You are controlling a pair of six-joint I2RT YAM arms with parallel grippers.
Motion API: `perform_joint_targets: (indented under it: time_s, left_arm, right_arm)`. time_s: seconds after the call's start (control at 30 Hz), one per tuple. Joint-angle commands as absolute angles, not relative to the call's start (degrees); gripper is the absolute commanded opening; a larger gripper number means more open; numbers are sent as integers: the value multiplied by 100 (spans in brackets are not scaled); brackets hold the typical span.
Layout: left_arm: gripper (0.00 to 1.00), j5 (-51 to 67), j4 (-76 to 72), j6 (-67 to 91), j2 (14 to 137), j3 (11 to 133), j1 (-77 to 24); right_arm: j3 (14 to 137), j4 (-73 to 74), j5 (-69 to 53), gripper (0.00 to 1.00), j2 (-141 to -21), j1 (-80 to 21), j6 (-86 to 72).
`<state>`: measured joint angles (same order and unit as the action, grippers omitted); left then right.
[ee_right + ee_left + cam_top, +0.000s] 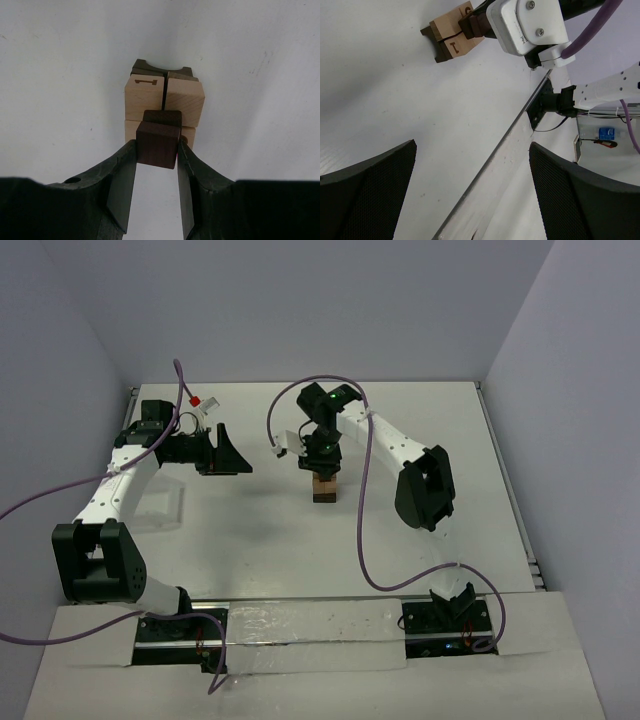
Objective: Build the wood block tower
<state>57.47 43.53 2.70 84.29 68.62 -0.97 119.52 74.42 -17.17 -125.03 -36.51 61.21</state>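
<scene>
Here, the right gripper [157, 150] fingers [122, 175] open around a dark block [157, 137] over the tower [164, 97] (tan blocks, one marked "1") at mid-table [300, 550]. Left gripper [472, 147] fingers stand spread, well apart from the tower.

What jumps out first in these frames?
The right gripper is opening around a dark brown block at the top of a small stack of wooden blocks near the middle of the white table. The left gripper hangs wide open off to the left, holding nothing.
</scene>
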Motion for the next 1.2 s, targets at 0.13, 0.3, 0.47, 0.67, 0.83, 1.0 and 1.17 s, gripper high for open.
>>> perform_joint_targets:
  time_s: [0.13,0.3,0.47,0.67,0.83,1.0,1.17]
  left_arm:
    - [99,5915,4350,211,8414,7128,-70]
    - [99,5906,4351,211,8429,7128,-70]
    - [99,5906,4351,211,8429,7119,-70]
    - [99,5906,4359,202,8424,7128,-70]
    - [99,5906,4351,198,8407,7115,-70]
    - [99,5897,4333,178,8361,7093,-70]
    - [99,5841,4336,160,8266,7093,-70]
  right_arm:
    - [11921,7380,-1743,44,-12518,-3709,6158]
    - [11909,7374,-1749,45,-12524,-3718,6161]
    - [11883,7374,-1749,47,-12516,-3718,6161]
    - [11852,7379,-1736,52,-12516,-3718,6161]
    - [11843,7374,-1739,55,-12491,-3714,6145]
    - [11990,7409,-1817,78,-12384,-3718,6063]
    - [12177,7404,-1769,86,-12142,-3718,5958]
